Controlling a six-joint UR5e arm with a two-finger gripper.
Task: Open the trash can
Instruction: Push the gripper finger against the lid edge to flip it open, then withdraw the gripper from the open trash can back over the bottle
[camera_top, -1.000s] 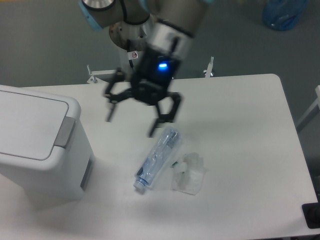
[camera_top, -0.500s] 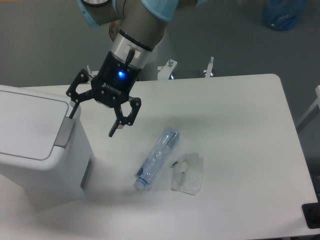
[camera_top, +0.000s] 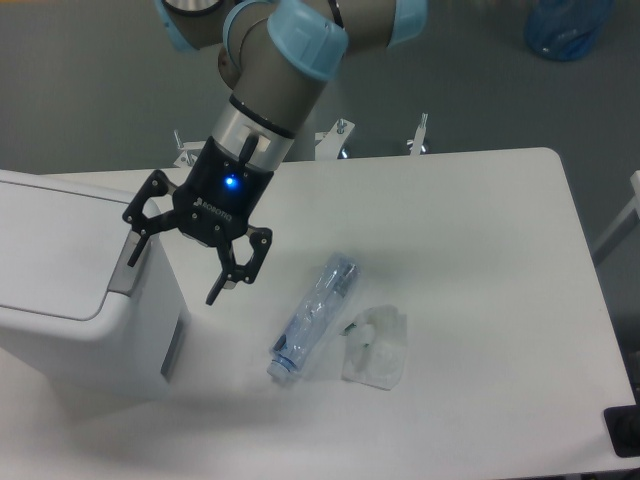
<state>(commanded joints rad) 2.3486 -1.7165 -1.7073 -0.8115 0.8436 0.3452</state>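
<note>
Trash can sits at the worktop's left edge, lid flat and shut, grey tab on its right-facing edge

Gripper hangs over that edge with fingers spread wide, nothing held; one fingertip lies right by the tab, the other hangs over bare worktop beside the bin. Contact with the tab — cannot tell from here

Step in hand, as I read it: the approach, lid not yet lifted

Next move calls for getting a fingertip on the tab, then pressing it so the lid springs open

Crushed clear bottle and a crumpled plastic scrap lie mid-worktop, well apart from the bin
</note>
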